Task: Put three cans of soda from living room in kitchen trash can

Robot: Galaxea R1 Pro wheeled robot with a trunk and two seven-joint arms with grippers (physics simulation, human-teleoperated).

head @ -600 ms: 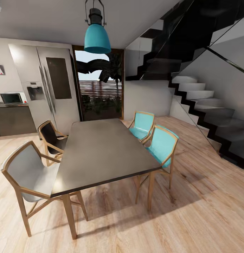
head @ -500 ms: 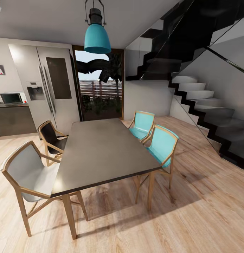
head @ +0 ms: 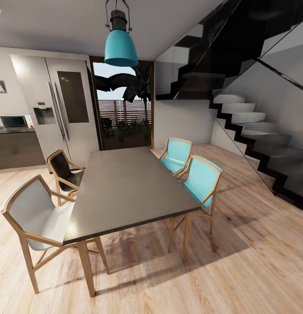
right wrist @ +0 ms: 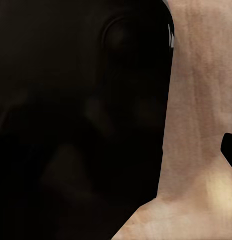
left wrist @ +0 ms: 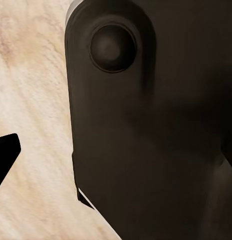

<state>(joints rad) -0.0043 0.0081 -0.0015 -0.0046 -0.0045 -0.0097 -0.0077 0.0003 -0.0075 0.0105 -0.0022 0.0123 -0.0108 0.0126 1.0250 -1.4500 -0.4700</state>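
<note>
Beneath both end effectors, wood floor (left wrist: 35, 100); I can't tell their grip. Dining table (head: 129, 187) ahead — I'm searching; next, find cans.

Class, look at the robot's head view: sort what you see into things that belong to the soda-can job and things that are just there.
Part of the job:
none of the cans or the bin are in sight.

Just there:
dining table
two blue chairs
grey chair
black chair
fridge
hanging lamp
stairs
</note>
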